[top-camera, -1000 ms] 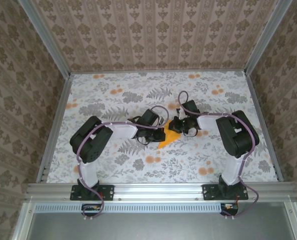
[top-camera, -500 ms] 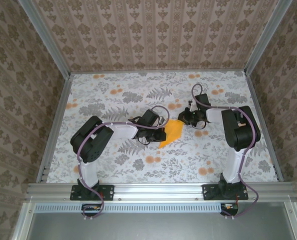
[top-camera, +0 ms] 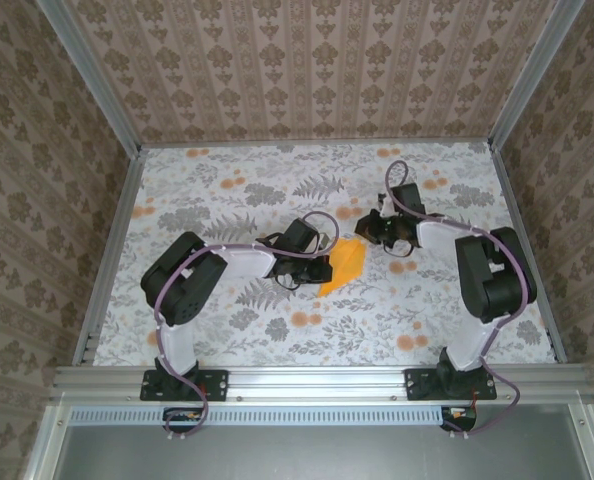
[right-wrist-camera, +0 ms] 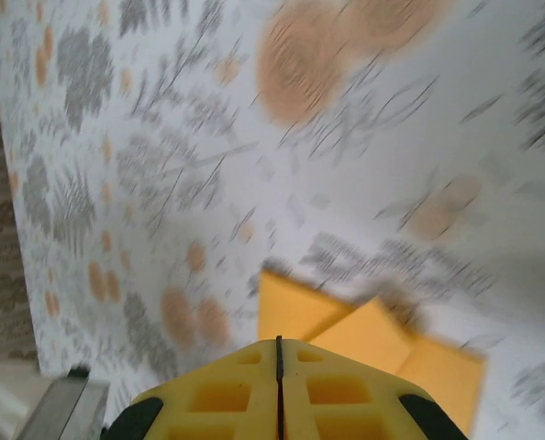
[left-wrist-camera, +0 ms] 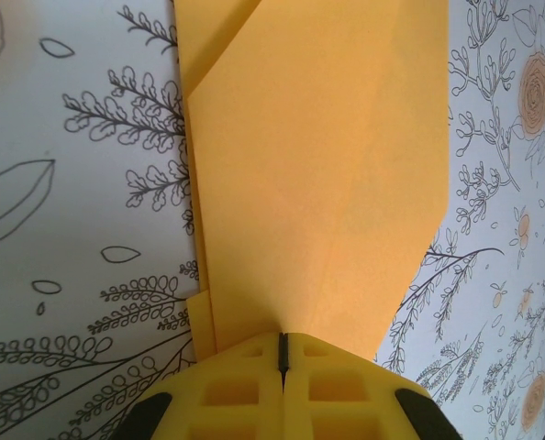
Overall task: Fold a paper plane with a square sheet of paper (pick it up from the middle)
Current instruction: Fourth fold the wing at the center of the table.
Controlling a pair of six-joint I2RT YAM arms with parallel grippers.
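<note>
Grey-leaf and orange-flower print is covering the counter (top-camera: 227, 190), and the partly folded orange-yellow paper (top-camera: 345, 262) is lying near its middle. The left gripper (top-camera: 324, 268) is clamping the paper's left edge, its yellow pads pressing together with the sheet pinched between them (a diagonal folded flap is showing in the left wrist view). The right gripper (top-camera: 369, 228) is hovering just beside the paper's far corner, its pads closing on nothing.
</note>
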